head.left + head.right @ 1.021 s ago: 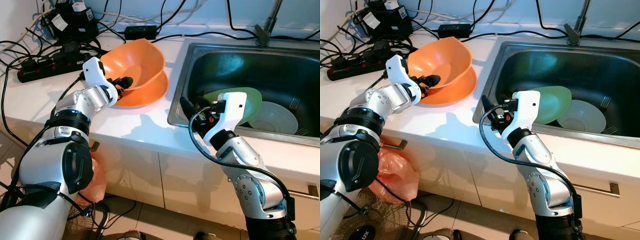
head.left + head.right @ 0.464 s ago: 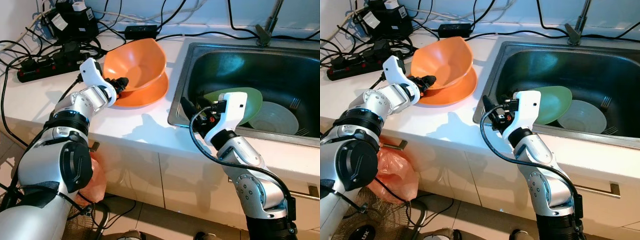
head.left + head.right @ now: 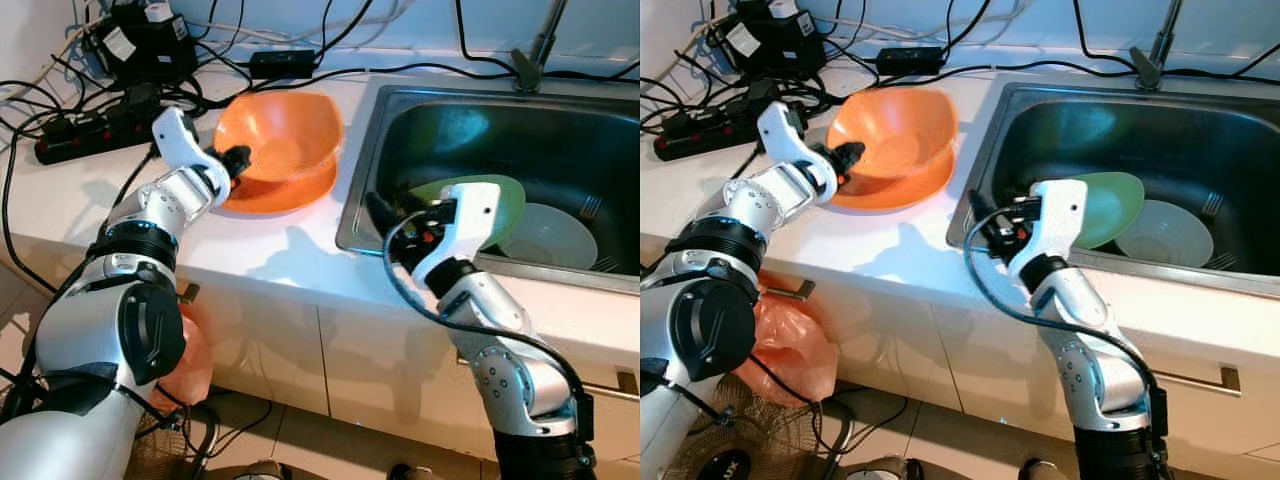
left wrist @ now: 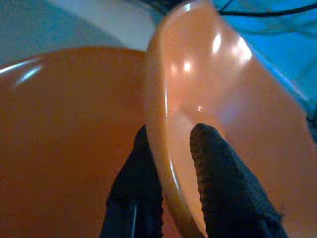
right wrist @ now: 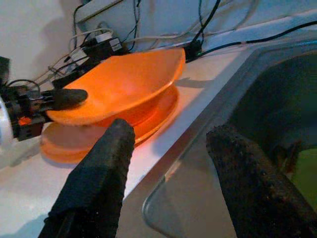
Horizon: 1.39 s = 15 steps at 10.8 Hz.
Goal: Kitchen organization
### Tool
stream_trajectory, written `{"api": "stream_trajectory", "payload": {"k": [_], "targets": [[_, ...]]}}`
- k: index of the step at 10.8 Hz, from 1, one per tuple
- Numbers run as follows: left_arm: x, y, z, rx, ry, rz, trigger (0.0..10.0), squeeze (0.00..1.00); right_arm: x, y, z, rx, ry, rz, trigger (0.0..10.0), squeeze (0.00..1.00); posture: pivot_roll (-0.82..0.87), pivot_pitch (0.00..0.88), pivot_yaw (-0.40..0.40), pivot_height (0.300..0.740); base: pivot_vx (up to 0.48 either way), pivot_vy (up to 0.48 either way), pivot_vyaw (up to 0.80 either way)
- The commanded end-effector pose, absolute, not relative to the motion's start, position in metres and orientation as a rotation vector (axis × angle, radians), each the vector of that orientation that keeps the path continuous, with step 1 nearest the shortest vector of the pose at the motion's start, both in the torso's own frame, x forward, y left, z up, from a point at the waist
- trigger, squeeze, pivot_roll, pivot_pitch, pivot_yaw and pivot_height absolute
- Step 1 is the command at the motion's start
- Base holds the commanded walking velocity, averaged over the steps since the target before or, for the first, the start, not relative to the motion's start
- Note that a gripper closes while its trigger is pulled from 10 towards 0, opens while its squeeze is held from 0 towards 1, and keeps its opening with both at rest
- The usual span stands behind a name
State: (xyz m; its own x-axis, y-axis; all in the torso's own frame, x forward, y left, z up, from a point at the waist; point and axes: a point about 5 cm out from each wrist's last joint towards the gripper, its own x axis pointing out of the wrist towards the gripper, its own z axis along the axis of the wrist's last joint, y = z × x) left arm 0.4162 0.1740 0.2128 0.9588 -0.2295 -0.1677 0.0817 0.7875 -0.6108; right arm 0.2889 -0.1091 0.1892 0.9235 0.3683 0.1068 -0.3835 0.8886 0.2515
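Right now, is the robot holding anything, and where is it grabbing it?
Yes. The left gripper pinches the orange bowl by its rim, one finger inside and one outside. The right gripper is open and holds nothing.

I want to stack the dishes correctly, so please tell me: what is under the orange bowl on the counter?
An orange plate lies under the orange bowl. The left gripper pinches the bowl's rim. The plate's middle is covered by the bowl, so anything there cannot be seen.
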Motion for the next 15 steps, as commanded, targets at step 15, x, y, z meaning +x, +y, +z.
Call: {"api": "stream_trajectory", "payload": {"k": [15], "targets": [[0.399, 0.112, 0.238, -0.567, -0.162, -0.625, 0.0, 0.00, 0.328, -0.108, 0.202, 0.493, -0.082, 0.375, 10.0, 0.00, 0.05, 0.072, 0.066, 0.740, 0.000, 0.000, 0.00]]}}
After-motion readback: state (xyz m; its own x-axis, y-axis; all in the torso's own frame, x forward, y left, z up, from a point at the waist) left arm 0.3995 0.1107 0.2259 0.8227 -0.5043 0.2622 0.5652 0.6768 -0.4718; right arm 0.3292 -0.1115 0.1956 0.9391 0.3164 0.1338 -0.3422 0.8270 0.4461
